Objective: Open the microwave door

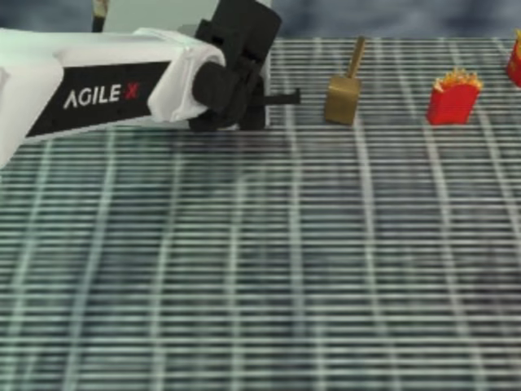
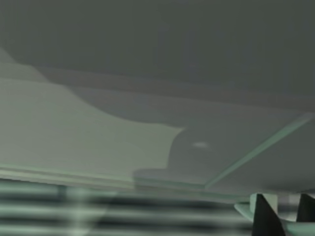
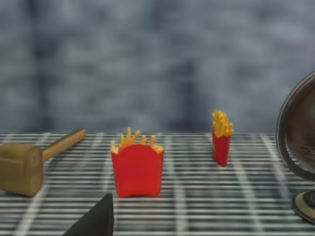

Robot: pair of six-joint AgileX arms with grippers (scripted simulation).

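The microwave [image 1: 155, 15], a smooth pale-grey box, stands at the table's [image 1: 269, 269] far left edge, largely hidden by my left arm; its flat door panel [image 2: 88, 128] fills the left wrist view. Whether the left gripper [image 1: 281, 98] is parted or closed cannot be told. Right of it lie a brown blocky mallet [image 1: 345, 91] and a red fries carton [image 1: 453, 98] on the ribbed, grid-lined surface.

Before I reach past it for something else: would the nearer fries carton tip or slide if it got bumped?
Probably tip. The nearer fries carton stands upright, taller than its narrow base, so a nudge near the top would likely topple it. It looks light, so a low push might slide it on the table. The mallet beside it looks steadier.
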